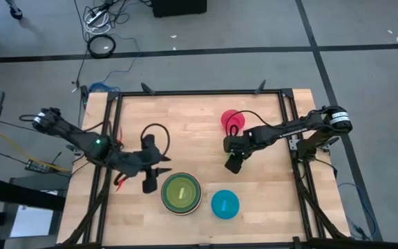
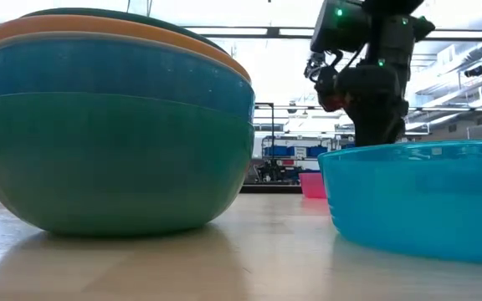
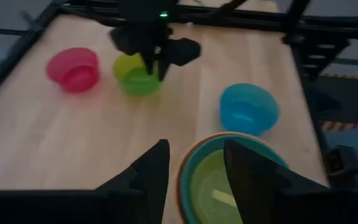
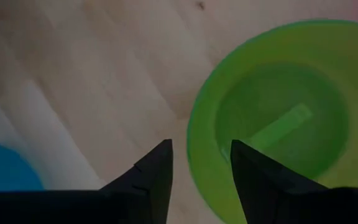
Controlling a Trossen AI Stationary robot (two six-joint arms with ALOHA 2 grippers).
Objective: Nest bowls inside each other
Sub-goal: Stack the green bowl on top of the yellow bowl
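Observation:
A stack of nested bowls (image 1: 180, 193) stands near the table's front edge, teal outermost and a yellow-green one innermost. A cyan bowl (image 1: 224, 204) sits just to its right, and a pink bowl (image 1: 231, 122) sits farther back. In the left wrist view a lime green bowl (image 3: 137, 76) rests on its base next to the pink bowl (image 3: 73, 68). My right gripper (image 4: 201, 155) hangs open, pointing down over the lime bowl's rim (image 4: 194, 140), with no touch showing. My left gripper (image 3: 194, 162) is open and raised at the stack's left side, holding nothing.
A black frame (image 1: 199, 93) runs around the wooden table. Bare wood lies at the far left (image 1: 137, 114) and along the right side (image 1: 275, 187). In the low view the stack (image 2: 115, 125) and the cyan bowl (image 2: 417, 201) fill the foreground, with the right gripper visible behind the cyan bowl.

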